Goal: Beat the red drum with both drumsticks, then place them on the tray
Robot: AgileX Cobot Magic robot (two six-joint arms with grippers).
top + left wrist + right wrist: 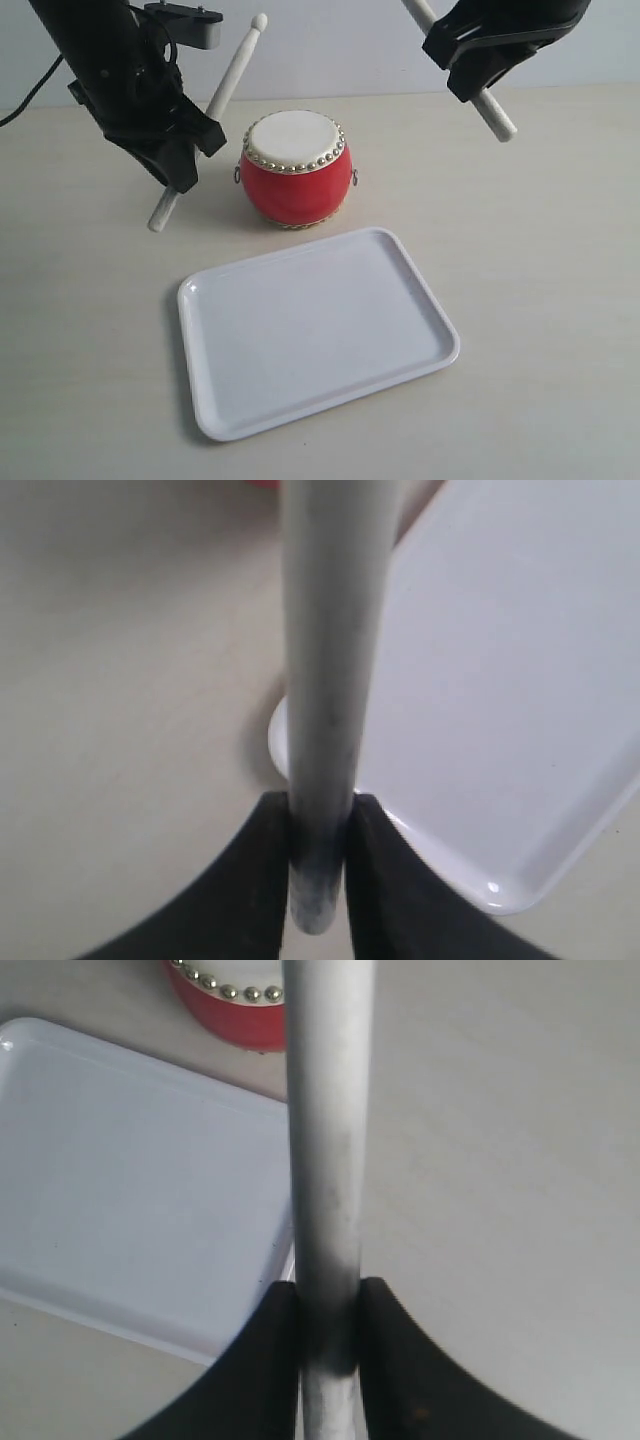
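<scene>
The red drum (295, 170) with its cream skin and brass studs stands on the table behind the white tray (310, 330). My left gripper (178, 160) is shut on one pale drumstick (232, 80), held up to the left of the drum with its rounded tip high above it. In the left wrist view that drumstick (330, 680) runs between the black fingers (262, 880) over the tray's corner (500, 730). My right gripper (480, 70), up at the right, is shut on the other drumstick (492, 112). The right wrist view shows this stick (325, 1140), the drum (235, 1010) and the tray (130, 1180).
The pale tabletop (540, 260) stretches around the drum and tray. A black cable (25, 100) hangs at the far left behind the left arm. The wall rises behind the table's back edge.
</scene>
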